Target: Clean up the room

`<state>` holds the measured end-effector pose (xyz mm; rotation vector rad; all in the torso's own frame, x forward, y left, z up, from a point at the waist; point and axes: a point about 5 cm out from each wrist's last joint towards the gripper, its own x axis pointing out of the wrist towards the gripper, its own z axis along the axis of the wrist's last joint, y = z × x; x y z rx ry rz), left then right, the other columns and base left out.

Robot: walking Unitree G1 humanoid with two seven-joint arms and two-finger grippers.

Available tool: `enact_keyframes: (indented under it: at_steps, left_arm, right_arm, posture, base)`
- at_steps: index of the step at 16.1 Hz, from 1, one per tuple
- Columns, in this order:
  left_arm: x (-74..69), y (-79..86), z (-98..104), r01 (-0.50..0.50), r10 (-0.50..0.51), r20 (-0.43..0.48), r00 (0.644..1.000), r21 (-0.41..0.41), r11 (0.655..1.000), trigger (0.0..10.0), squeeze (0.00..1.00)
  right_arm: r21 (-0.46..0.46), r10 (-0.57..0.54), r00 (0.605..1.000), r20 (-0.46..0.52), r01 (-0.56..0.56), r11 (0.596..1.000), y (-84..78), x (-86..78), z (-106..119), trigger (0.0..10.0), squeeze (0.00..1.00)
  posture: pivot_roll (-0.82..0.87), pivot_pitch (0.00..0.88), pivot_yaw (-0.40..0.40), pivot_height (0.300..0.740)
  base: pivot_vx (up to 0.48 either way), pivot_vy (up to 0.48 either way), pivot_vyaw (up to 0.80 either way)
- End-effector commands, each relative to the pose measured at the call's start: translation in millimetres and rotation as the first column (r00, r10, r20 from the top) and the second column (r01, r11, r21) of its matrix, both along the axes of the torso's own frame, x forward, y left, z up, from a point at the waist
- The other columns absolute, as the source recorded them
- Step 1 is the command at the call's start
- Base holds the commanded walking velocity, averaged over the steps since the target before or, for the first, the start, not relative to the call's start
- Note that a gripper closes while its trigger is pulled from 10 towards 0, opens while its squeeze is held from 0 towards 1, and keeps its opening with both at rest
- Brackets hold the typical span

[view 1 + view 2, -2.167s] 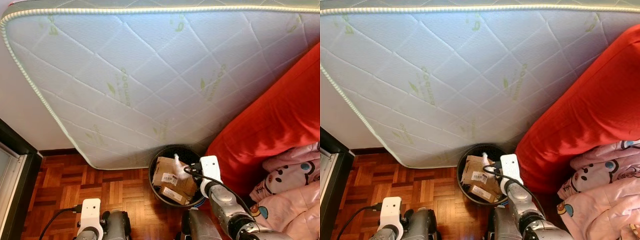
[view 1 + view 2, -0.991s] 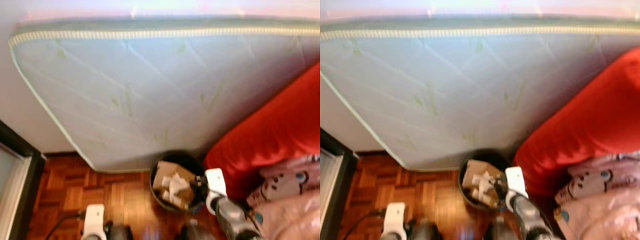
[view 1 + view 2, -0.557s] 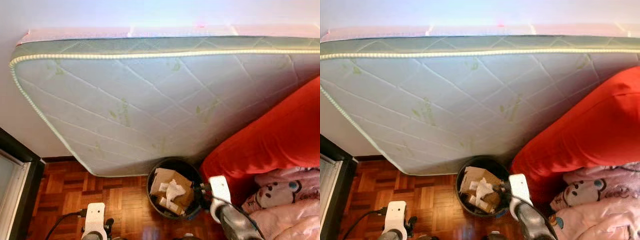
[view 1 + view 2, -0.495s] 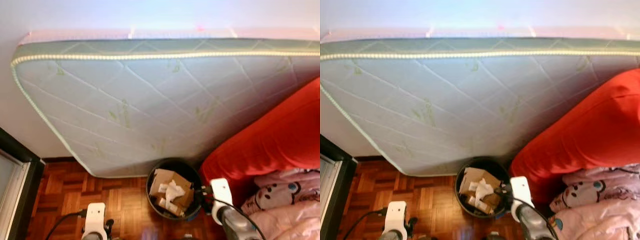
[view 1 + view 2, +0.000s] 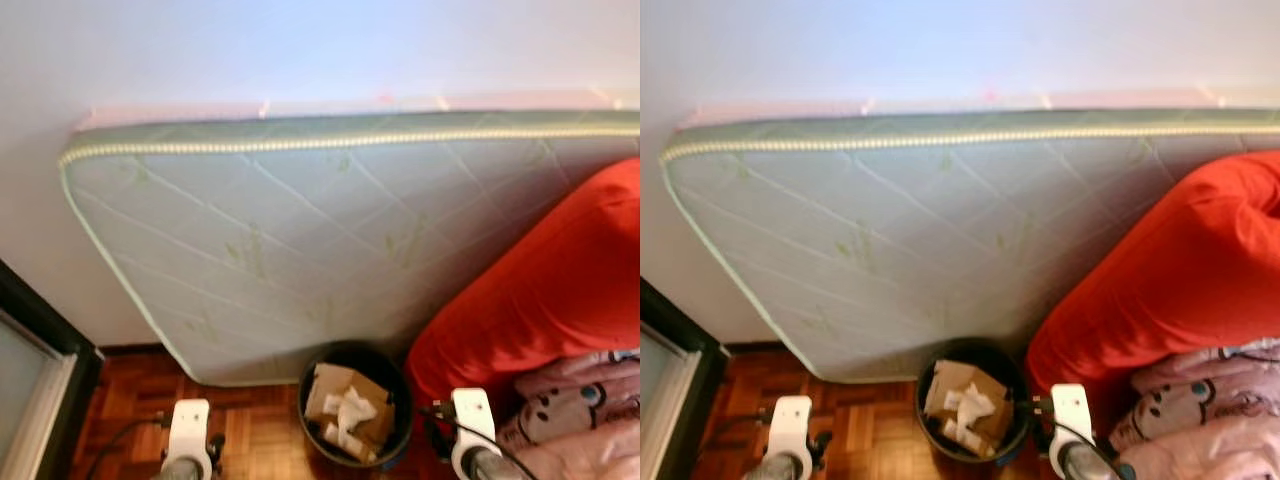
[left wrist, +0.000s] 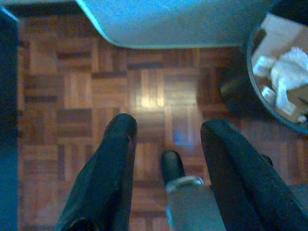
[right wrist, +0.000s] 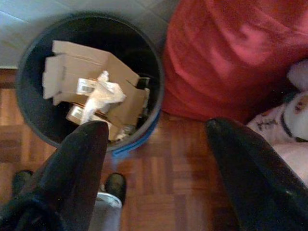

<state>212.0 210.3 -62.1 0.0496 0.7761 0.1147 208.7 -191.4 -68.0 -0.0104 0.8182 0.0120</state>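
Hanging low on the left, the left gripper [image 6: 166, 144] has its fingers spread wide over bare parquet [image 6: 77, 86] — holding nothing. Right of it stands the bin [image 5: 352, 362] (cardboard [image 7: 91, 60] and a crumpled tissue [image 7: 107, 91] already inside), against the mattress [image 5: 300, 230]. The right gripper [image 7: 156, 137], fingers wide and empty too, hovers beside the bin's right rim, nearer than the left; red bedding [image 5: 1180, 270] lies further right.

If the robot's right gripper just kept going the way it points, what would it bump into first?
Probably the bare parquet floor beside the black bin. The open right gripper points down there, though depth is hard to judge.
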Motion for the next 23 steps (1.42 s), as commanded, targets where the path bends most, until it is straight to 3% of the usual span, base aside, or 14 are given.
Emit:
enact_keyframes:
  at_steps: [1, 6, 9, 13, 18, 23]
  left_arm:
    - [-3.8, -2.8, -4, 0.019, -0.019, -0.044, 0.999, 0.003, 1.000, 10.0, 0.00]
    - [3.6, -11.4, -1, 0.036, -0.035, -0.029, 0.999, 0.004, 0.999, 10.0, 0.00]
    - [-7.8, -10.7, -8, 0.011, -0.011, -0.061, 0.998, 0.000, 1.000, 10.0, 0.00]
    - [-24.5, -5.4, -16, -0.024, 0.025, -0.104, 0.994, 0.005, 1.000, 10.0, 0.00]
    - [-31.0, -4.0, -19, -0.035, 0.035, -0.114, 0.993, 0.004, 0.999, 10.0, 0.00]
    - [-29.0, -1.3, -17, -0.028, 0.029, -0.112, 0.993, 0.009, 1.000, 10.0, 0.00]
  right_arm:
    - [0.028, -0.029, 1.000, -0.010, 0.029, 0.999, 2.2, -3.1, -2, 10.0, 0.00]
    - [0.048, -0.064, 0.998, -0.013, 0.064, 0.997, 7.1, -8.6, -6, 10.0, 0.00]
    - [0.039, -0.052, 0.998, -0.040, 0.054, 0.998, 6.2, -19.8, -11, 10.0, 0.00]
    - [0.043, -0.053, 0.998, -0.032, 0.054, 0.998, 6.1, -21.6, -11, 10.0, 0.00]
    - [0.051, -0.024, 0.999, -0.041, 0.027, 0.998, 11.3, -24.5, -13, 10.0, 0.00]
    - [0.057, -0.021, 0.999, -0.030, 0.023, 0.998, 13.3, -20.7, -12, 10.0, 0.00]
  posture:
    - [-0.08, 0.000, -0.030, 0.740]
    - [-0.09, 0.000, -0.038, 0.740]
    - [-0.10, 0.000, -0.044, 0.740]
    - [-0.11, 0.000, -0.041, 0.740]
    - [-0.10, 0.000, -0.045, 0.740]
    - [-0.10, 0.000, -0.041, 0.740]
  base:
    - [0.000, 0.000, 0.00]
    - [0.000, 0.000, 0.00]
    - [0.000, 0.000, 0.00]
    - [0.000, 0.000, 0.00]
    - [-0.048, 0.000, 0.00]
    - [-0.274, 0.000, 0.00]
